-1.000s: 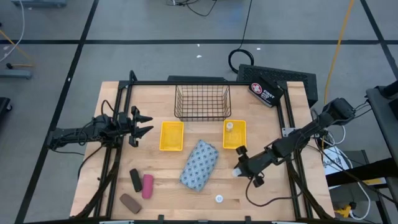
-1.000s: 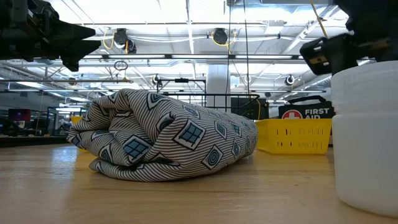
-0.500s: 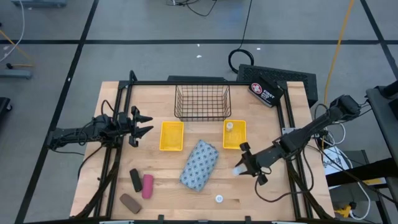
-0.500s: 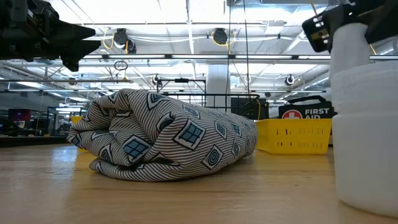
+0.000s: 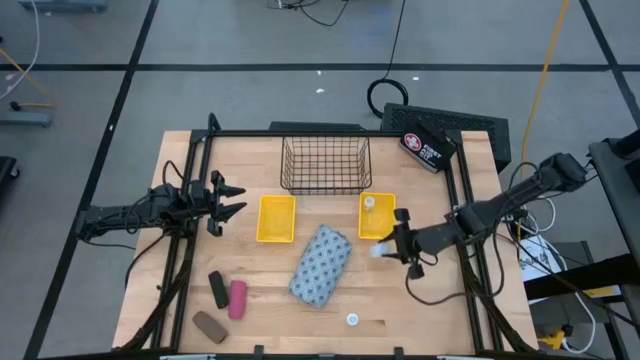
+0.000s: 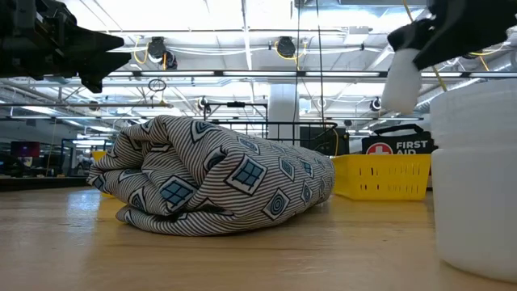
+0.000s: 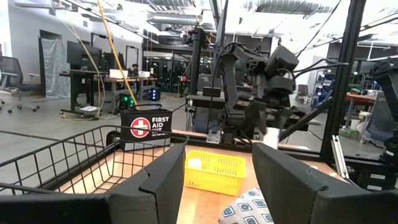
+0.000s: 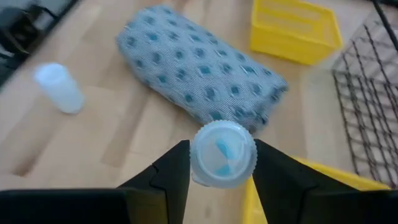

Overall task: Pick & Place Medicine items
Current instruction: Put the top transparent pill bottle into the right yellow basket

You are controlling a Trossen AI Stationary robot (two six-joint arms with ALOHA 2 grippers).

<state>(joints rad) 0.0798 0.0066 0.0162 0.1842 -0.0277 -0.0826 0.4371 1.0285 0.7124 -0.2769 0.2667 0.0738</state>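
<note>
High view, read from your left: the left gripper (image 5: 232,199) waits at the surface's (image 5: 180,270) left edge, clear of every item, fingers (image 7: 155,180) half open with nothing between them. It appears parked so the right arm has the middle to itself.

Below it, near the front-left corner, the black piece (image 5: 217,289) and pink piece (image 5: 237,298) lie side by side, the brown piece (image 5: 209,325) just in front of them. None has been collected.

At centre, the wire basket (image 5: 325,165) stands at the back edge. The left yellow tray (image 5: 277,217) sits in front of it and looks empty. The patterned pouch (image 5: 320,264) lies between the trays and the front edge, untouched. One white bottle (image 5: 352,320) stands alone near the front.

Right of centre, the right yellow tray (image 5: 377,229) already holds a second bottle (image 5: 370,203).

The right gripper (image 5: 389,247) is just off that tray's front corner. Its fingers (image 8: 171,171) pinch a third bottle (image 8: 222,154) by the sides, cap toward the wrist camera, lifted off the wood. In my judgement you are carrying it to join the bottle in that tray; the yellow rim (image 8: 273,186) is close beneath it. The grip looks centred, but the round body could roll if pressure eases.
</note>
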